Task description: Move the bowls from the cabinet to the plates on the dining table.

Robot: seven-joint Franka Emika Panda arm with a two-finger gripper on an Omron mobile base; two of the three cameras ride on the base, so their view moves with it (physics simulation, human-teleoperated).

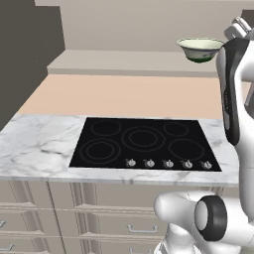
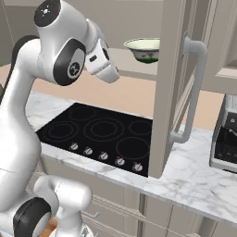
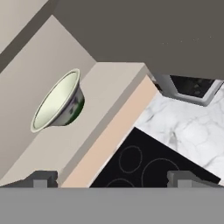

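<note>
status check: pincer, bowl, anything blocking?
Pincer open, empty. Cream-green bowl on cabinet shelf, ungrasped. Open cabinet door beside the approach.

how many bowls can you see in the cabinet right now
1: a deep pale cream-green bowl with a dark green band on the open cabinet shelf above the cooktop. Another may be hidden.

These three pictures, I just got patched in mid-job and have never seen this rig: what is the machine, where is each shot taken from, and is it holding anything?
The machine is a white jointed robot arm on a driving base. Two pictures look over it from behind, left and right. The third looks along its gripper, whose two dark fingertips stand wide apart, holding nothing. Ahead, a pale cream-green bowl with a dark green band sits on the shelf of the beige-grey wall cabinet, whose door stands open. Below lies a white marble counter with a black cooktop.
</note>
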